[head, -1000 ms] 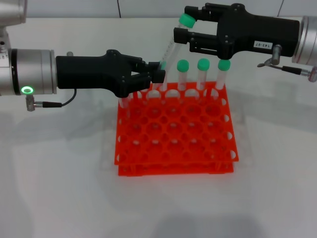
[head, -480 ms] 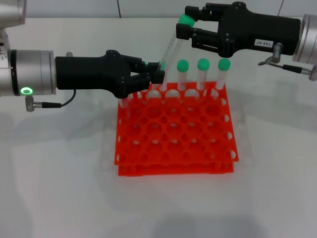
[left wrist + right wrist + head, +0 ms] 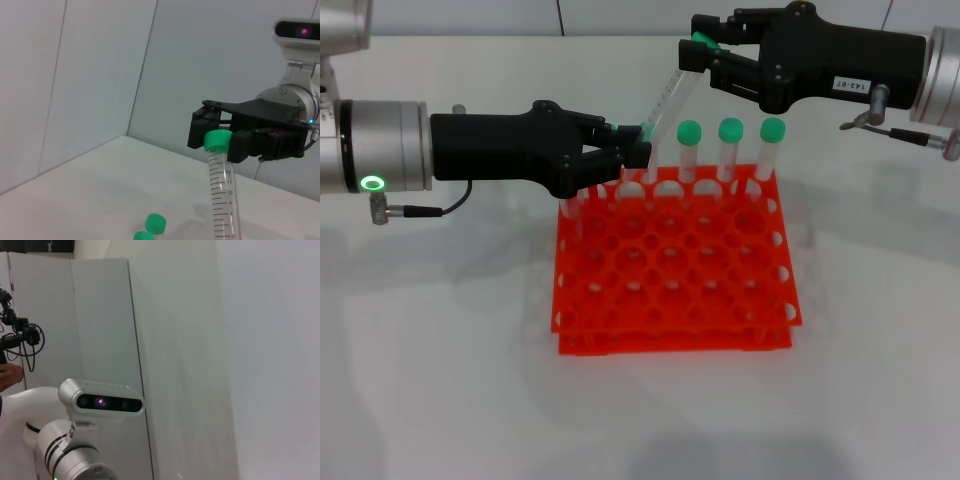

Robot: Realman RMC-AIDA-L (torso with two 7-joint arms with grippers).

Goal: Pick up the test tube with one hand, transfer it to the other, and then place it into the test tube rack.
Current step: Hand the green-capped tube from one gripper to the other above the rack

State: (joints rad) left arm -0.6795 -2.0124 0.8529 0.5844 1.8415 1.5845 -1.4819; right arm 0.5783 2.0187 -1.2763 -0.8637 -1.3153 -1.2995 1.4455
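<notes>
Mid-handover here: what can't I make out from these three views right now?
- Head view: the left gripper hides the test tube's lower end and part of the rack's back row.
- Left wrist view: the tube's bottom is cut off by the edge.
- Right wrist view: neither the right gripper nor the tube shows.

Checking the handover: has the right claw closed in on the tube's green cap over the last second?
Yes. The right claw has closed around the test tube cap, while the test tube rack and left claw stayed put.
</notes>
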